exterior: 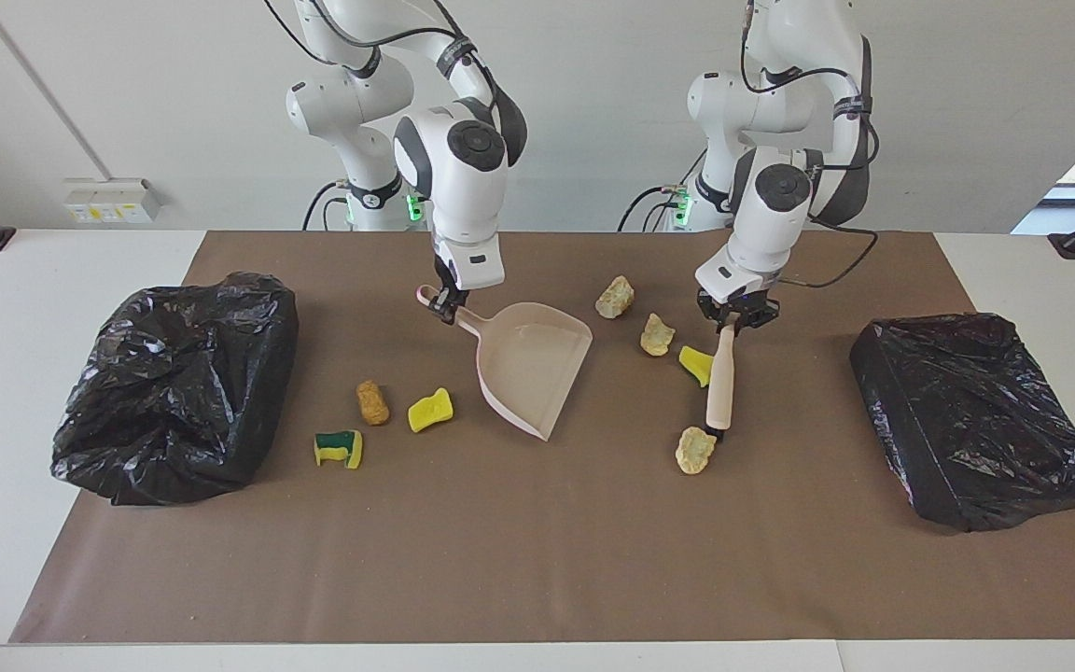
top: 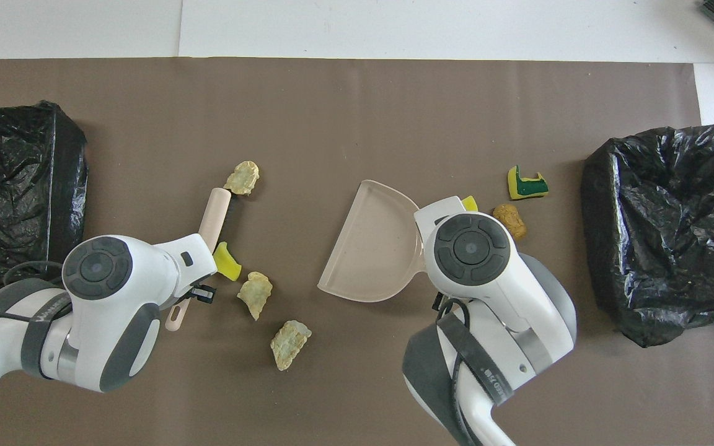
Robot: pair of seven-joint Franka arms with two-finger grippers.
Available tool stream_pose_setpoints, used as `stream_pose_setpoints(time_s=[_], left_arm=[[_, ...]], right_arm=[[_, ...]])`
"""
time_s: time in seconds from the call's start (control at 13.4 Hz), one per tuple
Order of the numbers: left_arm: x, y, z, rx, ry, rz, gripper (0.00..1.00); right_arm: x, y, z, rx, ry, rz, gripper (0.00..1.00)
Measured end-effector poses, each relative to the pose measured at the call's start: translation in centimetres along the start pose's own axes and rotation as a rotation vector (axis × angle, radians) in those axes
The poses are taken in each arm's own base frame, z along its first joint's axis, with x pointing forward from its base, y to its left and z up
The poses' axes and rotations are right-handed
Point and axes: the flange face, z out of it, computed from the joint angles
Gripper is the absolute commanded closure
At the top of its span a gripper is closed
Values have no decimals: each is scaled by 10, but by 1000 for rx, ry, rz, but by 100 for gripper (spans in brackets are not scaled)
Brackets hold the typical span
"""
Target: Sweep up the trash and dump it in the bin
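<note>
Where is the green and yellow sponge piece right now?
The green and yellow sponge piece lies on the brown mat toward the right arm's end of the table, beside the open black bin bag and just farther from the robots than the tan foam chunk.

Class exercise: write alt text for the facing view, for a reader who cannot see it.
Two robot arms work over a brown mat: the left gripper holds a beige brush, the right gripper a beige dustpan. Seven sponge and foam scraps lie scattered between two black bags.
</note>
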Motion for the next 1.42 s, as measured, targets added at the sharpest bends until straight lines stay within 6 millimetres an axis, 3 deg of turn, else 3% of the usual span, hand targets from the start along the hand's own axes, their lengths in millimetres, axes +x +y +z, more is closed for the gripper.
stream_pose_setpoints(time_s=[0.3,0.45,0.6,0.82,1.2,1.27,1.42], left_arm=[[-3,67,-8,7,17,3,100],[3,77,-24,9,24,4,100],[14,72,-45,4,49,-10,100],[27,42,-54,-3,69,-69,100],[55,-59,-40,-5,83,-16,100],[59,-70,-31,-3,77,14,100],[66,-73,-12,-1,69,65,100]], right_arm=[[13,-3,20,0,3,-16,100],[17,0,31,3,2,-14,100],[17,2,34,3,4,-11,100],[22,2,41,1,9,-11,100],[23,2,43,1,9,-11,100],[24,2,43,1,10,-11,100],[24,2,43,1,10,-11,100]])
